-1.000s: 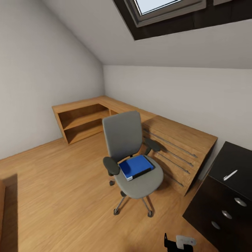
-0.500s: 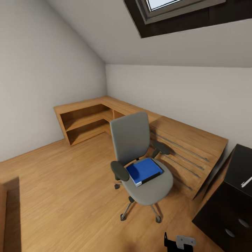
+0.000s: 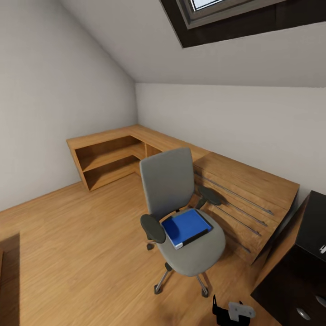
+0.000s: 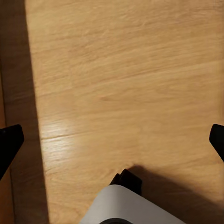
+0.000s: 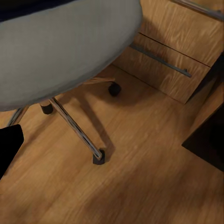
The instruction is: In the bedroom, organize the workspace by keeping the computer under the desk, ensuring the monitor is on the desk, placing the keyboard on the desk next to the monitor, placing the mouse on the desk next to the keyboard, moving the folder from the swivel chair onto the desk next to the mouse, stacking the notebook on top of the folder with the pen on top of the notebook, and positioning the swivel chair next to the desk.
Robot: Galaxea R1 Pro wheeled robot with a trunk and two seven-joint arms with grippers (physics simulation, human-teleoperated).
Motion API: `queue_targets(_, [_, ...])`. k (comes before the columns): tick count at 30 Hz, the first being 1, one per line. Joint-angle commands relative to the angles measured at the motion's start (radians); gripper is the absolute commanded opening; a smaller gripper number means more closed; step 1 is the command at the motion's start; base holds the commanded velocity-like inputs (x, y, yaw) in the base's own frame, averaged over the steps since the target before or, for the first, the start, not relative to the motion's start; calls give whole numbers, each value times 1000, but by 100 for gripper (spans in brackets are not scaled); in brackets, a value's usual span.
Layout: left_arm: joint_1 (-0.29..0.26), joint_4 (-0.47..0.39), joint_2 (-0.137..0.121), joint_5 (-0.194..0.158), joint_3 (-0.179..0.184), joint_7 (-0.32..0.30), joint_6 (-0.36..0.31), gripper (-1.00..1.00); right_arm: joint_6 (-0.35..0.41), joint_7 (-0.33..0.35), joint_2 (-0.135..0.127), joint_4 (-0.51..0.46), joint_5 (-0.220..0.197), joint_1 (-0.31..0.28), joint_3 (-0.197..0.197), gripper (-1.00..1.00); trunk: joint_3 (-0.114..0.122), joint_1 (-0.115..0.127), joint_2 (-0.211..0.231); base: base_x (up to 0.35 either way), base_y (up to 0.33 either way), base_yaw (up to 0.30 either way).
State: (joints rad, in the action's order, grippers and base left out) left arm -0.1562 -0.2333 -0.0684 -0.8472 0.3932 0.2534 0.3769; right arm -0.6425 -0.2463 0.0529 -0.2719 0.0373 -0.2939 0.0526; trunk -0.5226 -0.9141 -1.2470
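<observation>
Rolling up on grey upholstered swivel chair with black armrests and chrome star base [image 3: 181, 217], mid-room, oak drawer unit [image 3: 246, 199] just behind it. Flat bright-blue folder with black edge [image 3: 186, 226] lies on seat, near edge toward me. Glossy black chest of drawers at far right, white pen [image 3: 323, 248] barely peeking there. Step in hand: folder fetch. Left gripper [image 4: 112, 140] fingers spread wide over bare wood floor [image 4: 121, 70]; right gripper [image 5: 7, 144] honestly can't tell. Next: close in, reach over seat, pinch folder edge.
</observation>
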Motion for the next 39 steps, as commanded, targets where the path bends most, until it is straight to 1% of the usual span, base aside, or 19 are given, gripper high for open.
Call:
queue_targets(1, [0,-1,-1,-4,9,7,2,100,-4,-1,1,1,4,-1,5,100,-1,0,-1,1,0,0])
queue_targets(11, [0,-3,0,-3,7,7,5,100,-2,-4,0,17,4,-1,6,100,-1,0,-1,0,0,0])
queue_targets(17, [0,-14,-2,-3,6,9,6,100,36,-6,-9,19,2,-2,8,100,-1,0,-1,0,0,0])
queue_targets(19, [0,-32,-5,-4,4,9,5,100,46,-7,-11,4,3,-2,8,100,-1,0,-1,0,0,0])
queue_targets(21, [0,-87,-7,-5,2,12,1,100,71,-8,-13,-41,4,-4,8,100,-1,0,-1,0,0,0])
queue_targets(22, [0,-135,-9,-5,1,14,-5,100,108,-9,-14,-82,5,-6,8,100,-1,0,-1,0,0,0])
queue_targets(23, [0,-205,-10,-4,1,20,-38,100,206,-8,-18,-147,5,-17,8,100,-1,0,-1,0,0,0])
queue_targets(24, [0,-246,-11,-3,0,26,-63,100,269,-8,-20,-183,5,-26,8,100,-1,0,-1,0,0,0])
queue_targets(25, [0,-325,-12,-2,0,47,-122,100,384,-6,-23,-242,4,-54,8,100,-1,0,-1,0,0,0])
queue_targets(26, [0,-368,-13,-2,0,70,-164,100,438,-5,-24,-263,4,-78,8,100,-1,0,-1,0,0,0])
queue_targets(27, [0,-436,-16,-1,-1,111,-232,100,516,-3,-26,-292,4,-119,8,100,-1,0,-1,0,0,0])
queue_targets(28, [-1,-468,-18,-1,-1,136,-269,100,545,-2,-26,-300,4,-143,8,100,-1,0,-1,0,0,0])
queue_targets(29, [-3,-527,-21,-1,-2,189,-345,100,588,-1,-27,-301,4,-196,8,100,-1,0,-1,0,0,0])
queue_targets(31, [-14,-578,-23,-2,-3,239,-418,100,615,0,-28,-284,4,-250,8,100,-1,0,-1,0,0,0])
queue_targets(34, [-52,-630,-24,-4,-5,297,-510,100,640,1,-28,-230,3,-332,8,100,-1,0,-1,0,0,0])
queue_targets(35, [-87,-649,-23,-7,-8,322,-555,100,649,1,-28,-180,0,-389,8,100,-1,0,-1,0,0,0])
queue_targets(39, [-165,-662,-23,-12,-18,351,-614,100,659,2,-29,-73,-20,-496,8,100,-1,0,-1,0,0,0])
